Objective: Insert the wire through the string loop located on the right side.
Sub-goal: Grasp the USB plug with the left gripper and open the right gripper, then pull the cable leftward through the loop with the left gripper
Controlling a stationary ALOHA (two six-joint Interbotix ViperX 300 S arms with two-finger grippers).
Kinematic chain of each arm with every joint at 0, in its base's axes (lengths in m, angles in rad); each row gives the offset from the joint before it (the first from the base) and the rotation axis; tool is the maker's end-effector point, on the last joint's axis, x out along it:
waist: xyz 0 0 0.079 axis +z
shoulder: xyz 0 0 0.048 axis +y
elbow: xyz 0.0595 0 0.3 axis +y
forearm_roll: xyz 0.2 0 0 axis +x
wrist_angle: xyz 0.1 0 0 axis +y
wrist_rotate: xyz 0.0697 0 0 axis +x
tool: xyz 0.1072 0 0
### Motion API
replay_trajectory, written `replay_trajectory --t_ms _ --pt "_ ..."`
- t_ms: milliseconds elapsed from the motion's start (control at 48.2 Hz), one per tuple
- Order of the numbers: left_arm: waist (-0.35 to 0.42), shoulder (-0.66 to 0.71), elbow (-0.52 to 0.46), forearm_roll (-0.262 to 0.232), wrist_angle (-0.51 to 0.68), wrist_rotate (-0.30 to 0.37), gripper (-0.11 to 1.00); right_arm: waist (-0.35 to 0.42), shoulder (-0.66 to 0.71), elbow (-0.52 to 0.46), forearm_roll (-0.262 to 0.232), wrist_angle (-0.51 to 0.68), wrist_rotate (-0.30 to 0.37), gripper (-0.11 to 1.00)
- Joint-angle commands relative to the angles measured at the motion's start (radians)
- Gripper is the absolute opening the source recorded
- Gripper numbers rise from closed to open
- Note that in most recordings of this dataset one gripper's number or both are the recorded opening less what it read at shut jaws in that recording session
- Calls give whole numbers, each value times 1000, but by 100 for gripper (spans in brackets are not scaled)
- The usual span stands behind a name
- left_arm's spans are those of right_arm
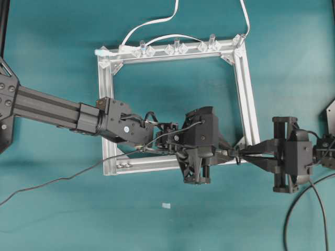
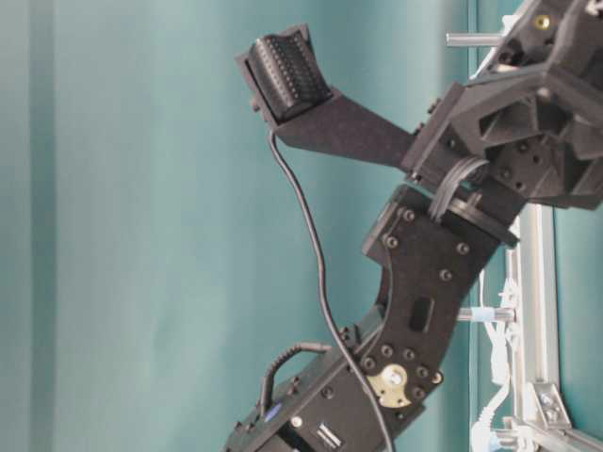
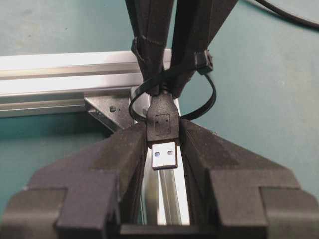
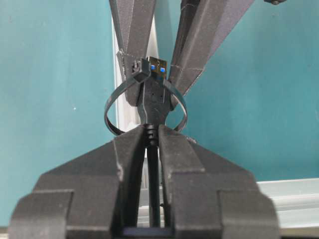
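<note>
Two claws meeting, left claw [image 3: 164,149] grasping the wire's plug [image 3: 163,133], right claw [image 4: 152,137] clenched on the wire [image 4: 153,164] behind, string loop [image 4: 113,107] around plug, no writing readable

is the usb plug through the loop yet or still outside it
Through. In the left wrist view the plug sits past the string loop, clamped in the left gripper.
</note>
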Motion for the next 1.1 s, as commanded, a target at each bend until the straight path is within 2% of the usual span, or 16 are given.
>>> replay_trajectory --t_ms 0,539,622,746,829,870,1078 --pt "-3 -38 -17 3 2 -9 22 0 -8 -6 -2 -5 3 11" --pt "-11 -38 -17 3 5 -9 22 -2 -8 -25 -3 -5 6 12" --pt "-11 -38 -17 3 5 -9 22 -2 -8 -26 -3 -6 5 28" --pt "-11 -38 -17 3 6 -9 22 0 -18 -25 -3 -2 5 67" --pt "-11 -38 -17 3 5 -9 22 0 -32 -15 -2 -5 5 88" --pt "-11 -38 -17 3 6 -9 22 -2 -41 -9 -3 -2 5 92" --pt "-11 -38 -17 3 5 -8 22 -2 -87 18 -3 3 5 92"
